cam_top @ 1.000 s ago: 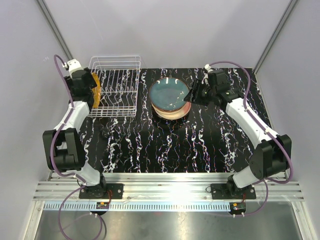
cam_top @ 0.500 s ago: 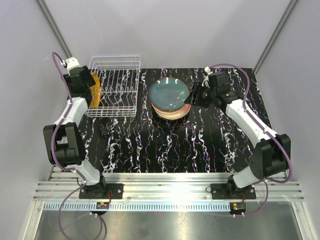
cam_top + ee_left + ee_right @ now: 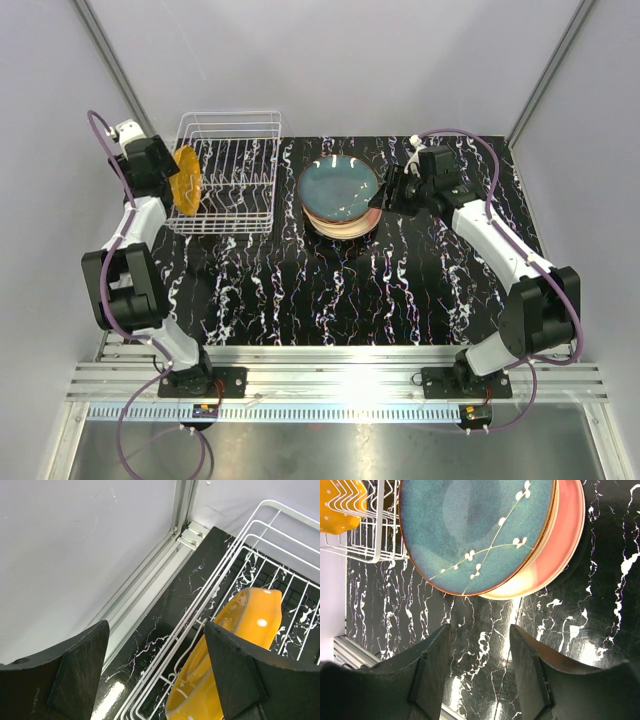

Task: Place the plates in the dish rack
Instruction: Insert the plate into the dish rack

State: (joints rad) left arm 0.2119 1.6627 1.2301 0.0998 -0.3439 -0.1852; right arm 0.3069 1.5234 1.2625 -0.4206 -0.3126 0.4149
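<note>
The dish rack is a white wire basket at the back left of the table. A yellow plate stands on edge in its left end. My left gripper hangs open just left of that plate, holding nothing. In the left wrist view the yellow plate leans behind the rack wires, and the left gripper is over the rack's outer edge. A blue plate lies on a pink plate at the table's middle. My right gripper is open and empty at the stack's right rim. In the right wrist view it is just short of the blue plate and the pink plate.
The black marbled table ends close to the rack at a metal frame rail and the grey wall. The yellow plate and a corner of the rack show in the right wrist view.
My left gripper has drawn back to the left, away from the yellow plate, which stays standing in the rack. The right gripper has stayed beside the plate stack.
</note>
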